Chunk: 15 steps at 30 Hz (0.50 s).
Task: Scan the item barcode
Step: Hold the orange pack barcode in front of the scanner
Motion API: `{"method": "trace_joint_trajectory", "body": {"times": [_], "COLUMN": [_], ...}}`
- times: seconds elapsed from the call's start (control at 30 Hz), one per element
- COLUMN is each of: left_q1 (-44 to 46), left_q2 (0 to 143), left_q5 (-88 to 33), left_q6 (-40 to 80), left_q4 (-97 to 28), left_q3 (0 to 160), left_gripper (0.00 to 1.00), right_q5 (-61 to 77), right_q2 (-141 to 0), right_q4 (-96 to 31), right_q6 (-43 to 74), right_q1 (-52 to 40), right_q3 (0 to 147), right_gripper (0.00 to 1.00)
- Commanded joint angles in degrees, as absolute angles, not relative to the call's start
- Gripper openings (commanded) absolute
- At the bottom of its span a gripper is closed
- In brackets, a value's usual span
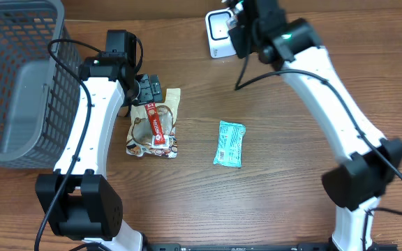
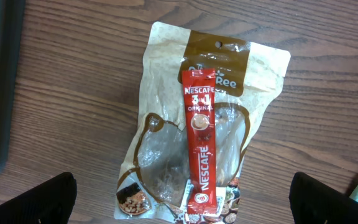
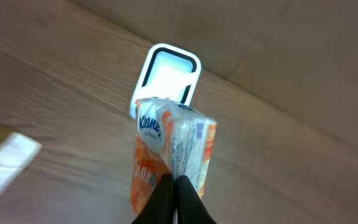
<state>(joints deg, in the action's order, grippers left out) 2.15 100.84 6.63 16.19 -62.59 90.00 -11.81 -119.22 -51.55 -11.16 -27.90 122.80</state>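
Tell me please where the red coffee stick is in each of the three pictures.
Overhead: the red coffee stick lies left of centre, on the brown bag.
Left wrist: middle of the picture, lengthwise on the same bag.
Right wrist: not in it; it shows a tissue pack and the scanner.
Shared landmark: the wooden table, in all three; the bag links the first two.

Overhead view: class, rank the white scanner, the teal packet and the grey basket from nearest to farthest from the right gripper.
1. White scanner, at the back edge, nearest by far.
2. Teal packet, mid-scene, towards the front.
3. Grey basket, far left corner, clearly the farthest.
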Motion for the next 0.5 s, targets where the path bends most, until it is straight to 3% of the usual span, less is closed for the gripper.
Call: {"method": "trace_joint_trajectory", "body": {"times": [0.0,0.47], "left_q1": [2.3,2.3], "left_q2": [99.6,99.6], "left_q5": [6.4,6.4], "left_q6": [16.8,16.8], "left_q4": [-62.6,-62.6], "left_q3": [90.8,90.8], "left_gripper": [1.00,1.00], "right_q5": [-17.9,-23.9], "right_q2": [-123.2,-132.7], "right_q4": [-48.1,-27.7], "right_q6": [-21.1,-34.8], "right_q1": [-28.6,-29.0], "right_q3": [124.1,124.0], "right_gripper": [0.04,0.04]}}
